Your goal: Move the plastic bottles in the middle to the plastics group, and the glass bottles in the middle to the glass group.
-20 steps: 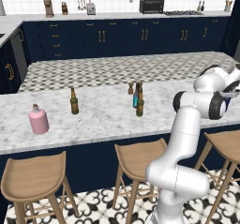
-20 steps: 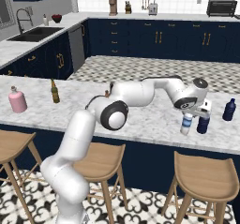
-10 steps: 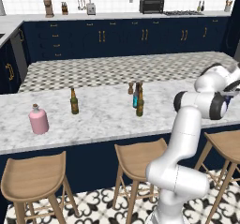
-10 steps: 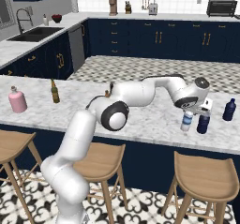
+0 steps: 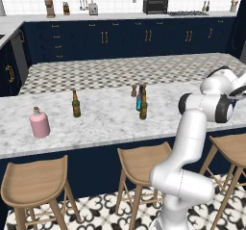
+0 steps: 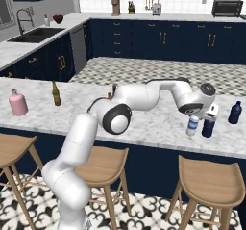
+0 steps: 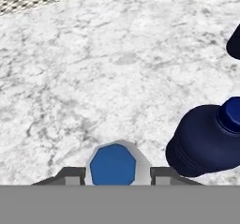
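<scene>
A: Counter (image 6: 144,123), left to right, what do you have?

B: Far left a pink jug (image 6: 18,103), then a brown bottle (image 6: 56,94), upright, neck up. In the left base view, mid-counter, a second brown bottle (image 5: 143,104) and a teal bottle (image 5: 139,99) stand upright, touching or overlapping; can't tell which. A small brown thing (image 5: 134,90) sits behind them, too small to identify.

A: Water bottle?

B: Right part of the counter, upright, long axis vertical, cap up. Water bottle (image 6: 192,126) sits under the gripper (image 6: 194,114), base at or near the marble; I can't confirm contact. In the hand view I look straight down on the blue cap (image 7: 113,165).

A: Gripper state?

B: Closed on the water bottle. One finger (image 7: 164,175) on each side of its shoulder, tips cut off by the frame's bottom.

A: Neighbours?

B: A navy bottle (image 6: 208,123) just beside it on the right, upright; gap is narrow, touching unclear. Another navy bottle (image 6: 234,112) further right, apart. In the left base view the arm hides the water bottle.
</scene>
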